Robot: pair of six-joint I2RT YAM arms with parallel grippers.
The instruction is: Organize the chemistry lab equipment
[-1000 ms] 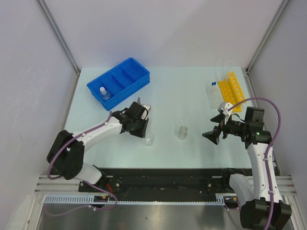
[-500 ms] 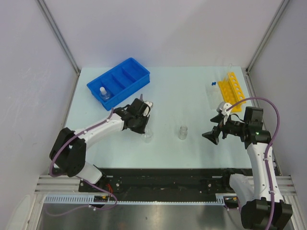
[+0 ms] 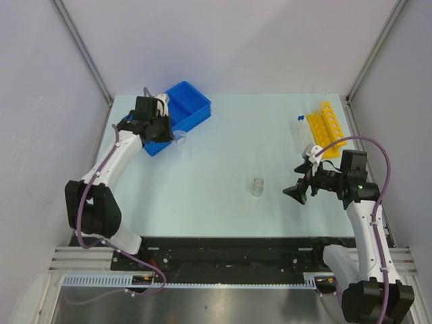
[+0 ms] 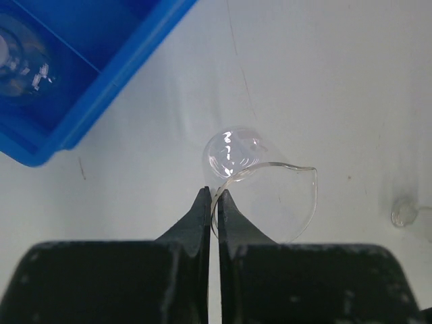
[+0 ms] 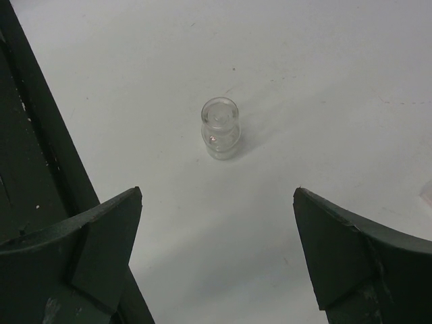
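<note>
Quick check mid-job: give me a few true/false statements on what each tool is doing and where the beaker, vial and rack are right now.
1. The left tool is shut on the rim of the small glass beaker. True.
2. The beaker is inside the blue divided tray. False: it is outside the tray's wall, beside it.
3. The right tool is open. True.
4. The right tool is gripping the glass vial. False: the vial stands upright on the table, ahead of the fingers and apart from them.
5. The yellow holed rack sits next to the blue tray. False: it is at the far right of the table, and the tray is at the far left.
</note>
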